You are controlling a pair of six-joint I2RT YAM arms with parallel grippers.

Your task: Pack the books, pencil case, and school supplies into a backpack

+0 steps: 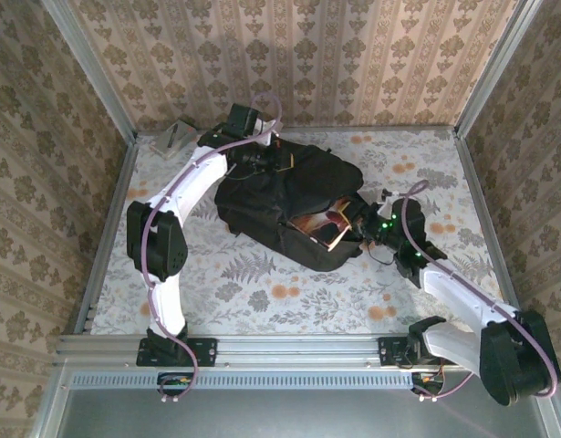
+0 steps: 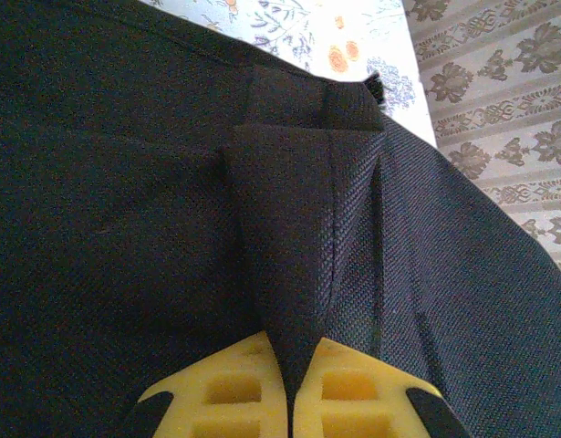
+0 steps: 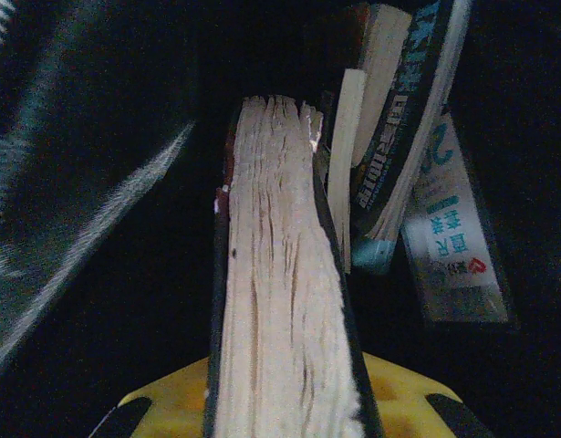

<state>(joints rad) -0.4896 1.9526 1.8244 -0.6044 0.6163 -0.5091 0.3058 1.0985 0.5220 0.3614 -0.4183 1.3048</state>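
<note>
The black backpack point(image 1: 262, 196) lies in the middle of the table with its opening turned to the right. My left gripper point(image 1: 266, 160) is at its far left end, shut on a raised fold of the black fabric point(image 2: 294, 274). At the opening, my right gripper point(image 1: 360, 224) is shut on a dark-covered book point(image 3: 280, 274), page edge towards the camera, reaching into the dark interior. Two more books point(image 3: 399, 137) stand inside to its right, and one with teal print point(image 3: 449, 237) lies beside them. A reddish book cover point(image 1: 321, 224) shows at the opening. The school supplies are in view.
A small grey flat item point(image 1: 173, 137) lies in the back left corner; it is too small to tell whether it is the pencil case. Metal frame rails and patterned walls close in the floral tabletop point(image 1: 262, 292) on three sides.
</note>
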